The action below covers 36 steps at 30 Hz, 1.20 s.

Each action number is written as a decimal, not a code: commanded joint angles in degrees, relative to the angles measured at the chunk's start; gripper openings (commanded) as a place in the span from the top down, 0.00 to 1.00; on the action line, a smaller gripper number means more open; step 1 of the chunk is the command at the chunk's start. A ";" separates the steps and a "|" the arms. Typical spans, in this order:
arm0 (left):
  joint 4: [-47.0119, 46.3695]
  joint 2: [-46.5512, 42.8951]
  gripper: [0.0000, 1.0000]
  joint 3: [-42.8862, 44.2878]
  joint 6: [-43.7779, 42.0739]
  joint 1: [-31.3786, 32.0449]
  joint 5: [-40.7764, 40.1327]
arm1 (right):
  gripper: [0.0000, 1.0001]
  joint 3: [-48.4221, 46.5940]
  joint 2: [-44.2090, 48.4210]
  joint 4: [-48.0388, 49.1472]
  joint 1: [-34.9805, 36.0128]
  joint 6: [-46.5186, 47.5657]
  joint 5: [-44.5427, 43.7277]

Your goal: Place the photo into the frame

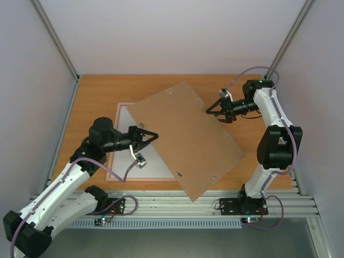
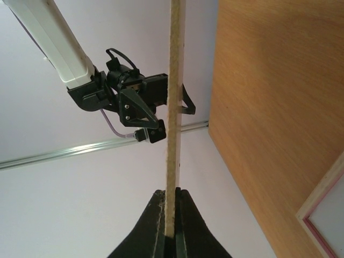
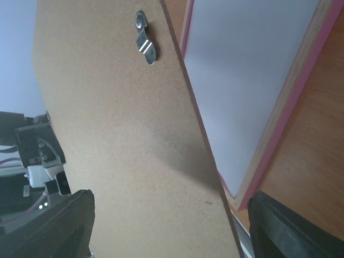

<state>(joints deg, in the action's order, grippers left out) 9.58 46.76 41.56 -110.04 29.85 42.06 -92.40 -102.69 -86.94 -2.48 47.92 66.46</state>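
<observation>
Left gripper (image 1: 155,136) clamps the left edge of the tilted brown board (image 1: 188,140), right gripper (image 1: 216,112) gapes wide astride its upper-right edge, and the frame (image 1: 156,178), holding a white sheet (image 1: 126,124), lies flat centre-left beneath.

My left claw (image 1: 155,136) pinches the backing board (image 1: 188,142), which slants across the frame (image 1: 114,141), blocking its right half; only the left strip lies open from above.

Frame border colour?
Pale pink. The frame border shows best in the right wrist view.
</observation>
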 commanded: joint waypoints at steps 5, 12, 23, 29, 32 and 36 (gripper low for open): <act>-6.86 -0.84 0.99 1.72 -1.48 -0.05 1.45 | 0.37 -4.85 -2.48 -8.35 1.57 6.24 4.14; -7.84 -0.38 0.97 0.60 -1.83 -0.05 1.58 | 0.57 -4.49 -0.67 -11.53 1.65 9.53 3.48; -8.97 0.37 0.91 -2.04 -2.07 -0.05 -3.56 | 0.89 -5.09 0.73 -17.39 1.56 13.62 5.27; -13.19 2.56 0.80 -4.42 0.83 -0.72 -12.30 | 0.99 -5.14 1.82 -17.22 0.44 13.13 7.71; -15.18 3.75 0.50 -5.89 3.40 -0.93 -17.47 | 0.99 -3.07 3.27 -11.47 -1.35 8.15 10.26; -17.86 6.14 0.22 -7.86 7.62 -0.93 -26.46 | 0.99 4.49 6.75 5.12 -2.18 -6.98 13.31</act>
<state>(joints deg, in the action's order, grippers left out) 1.37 51.75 34.79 -107.42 29.10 25.36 -93.41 -100.03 -93.06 -3.49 54.78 77.69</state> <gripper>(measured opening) 0.699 0.048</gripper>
